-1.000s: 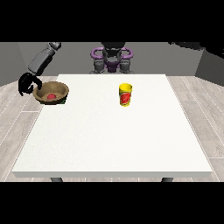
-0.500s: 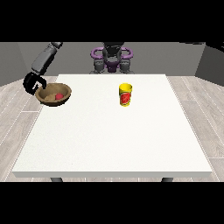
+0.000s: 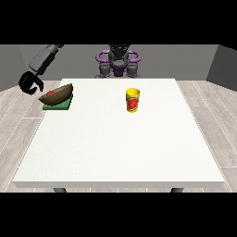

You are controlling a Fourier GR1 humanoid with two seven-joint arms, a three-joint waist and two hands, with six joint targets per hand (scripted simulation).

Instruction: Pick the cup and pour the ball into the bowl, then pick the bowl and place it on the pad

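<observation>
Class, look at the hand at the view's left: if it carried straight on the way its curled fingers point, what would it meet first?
Probably the bowl. The hand at the view's left curls toward the bowl's raised rim, tilted on the green pad. Depth is unclear, so it might pass just off the table edge instead.

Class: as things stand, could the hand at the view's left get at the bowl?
Probably yes: the hand hangs just beside the tilted bowl on the green pad, nothing between them.
</observation>
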